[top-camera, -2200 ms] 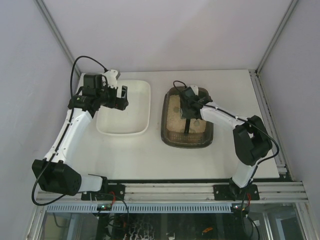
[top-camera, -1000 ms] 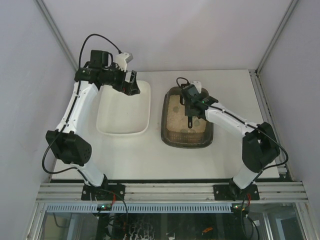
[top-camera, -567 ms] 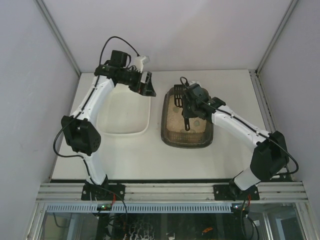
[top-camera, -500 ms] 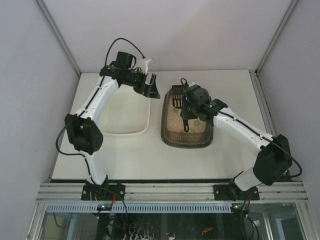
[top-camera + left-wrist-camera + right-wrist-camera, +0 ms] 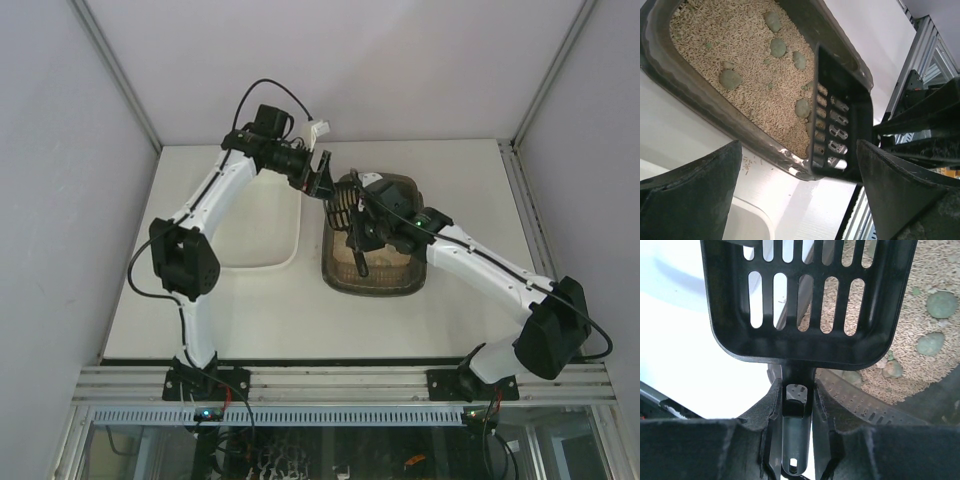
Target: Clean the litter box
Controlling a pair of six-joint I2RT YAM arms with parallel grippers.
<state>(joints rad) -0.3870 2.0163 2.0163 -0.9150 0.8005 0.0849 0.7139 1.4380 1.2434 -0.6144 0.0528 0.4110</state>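
While clamping slotted scoop by handle in right gripper over far-left corner of litter box, right of centre on table: dip blade under green-grey clumps, lift slowly, sift. Steer clear of wide-open, empty left gripper beside rim.

The litter box is smooth dark plastic with a faint sheen. Its litter is rough, beige grain. The slotted scoop is matt black plastic.

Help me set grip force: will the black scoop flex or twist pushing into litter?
Probably stiff: the scoop looks thick-walled plastic. It may pivot, since the right gripper pinches only its narrow handle. Likely light, being mostly slots.
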